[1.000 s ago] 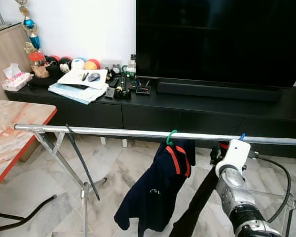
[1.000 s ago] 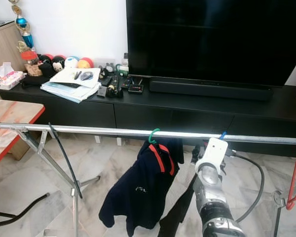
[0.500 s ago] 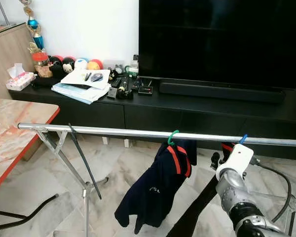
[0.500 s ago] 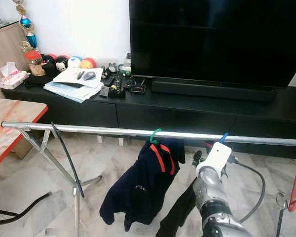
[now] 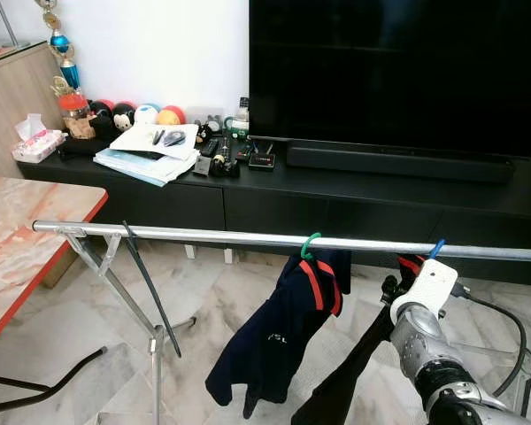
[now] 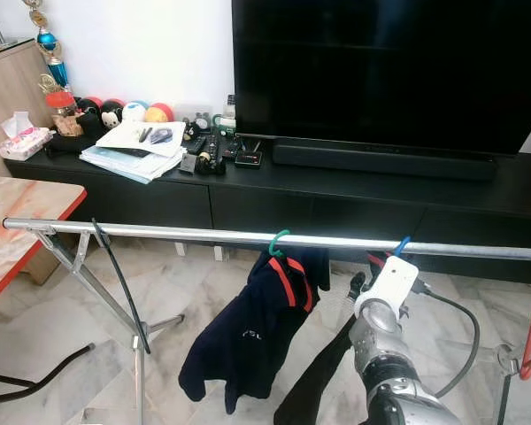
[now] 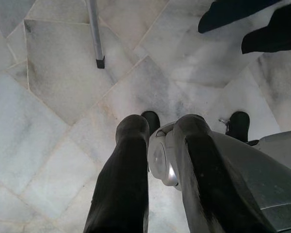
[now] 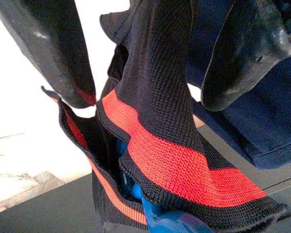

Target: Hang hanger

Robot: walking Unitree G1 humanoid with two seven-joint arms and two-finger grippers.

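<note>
While the blue hanger (image 5: pixel 434 247) hooks over the rail (image 5: pixel 203 235) at the right, its dark garment (image 5: pixel 358 367) droops from it toward the floor (image 5: pixel 239 301), just right of a navy shirt (image 5: pixel 279 341) on a green hanger (image 5: pixel 310 245). The right end effector (image 8: pixel 145 63) sits just below the rail beside the blue hook; in the right wrist view its two fingers (image 8: pixel 247 53) stand spread, with the garment's black-and-red ribbed collar (image 8: pixel 160 160) lying between them and no clear pinch on it, so it looks open and holding nothing.

Judging by the look, the hanger is light, stiff plastic, smooth enough to slide along the metal rail if nudged. The garment is soft knit, limp and light, and will swing and shift its weight when touched; the collar would give under the fingers rather than carry a firm grip. The better place to take hold is the plastic neck just under the hook, a bit of which shows blue beneath the collar, since the cloth alone could slip off the hanger's shoulders.

The left end effector (image 7: pixel 157 160) hangs idle, pointing at the marble floor, its fingers a little apart with nothing between them.
</note>
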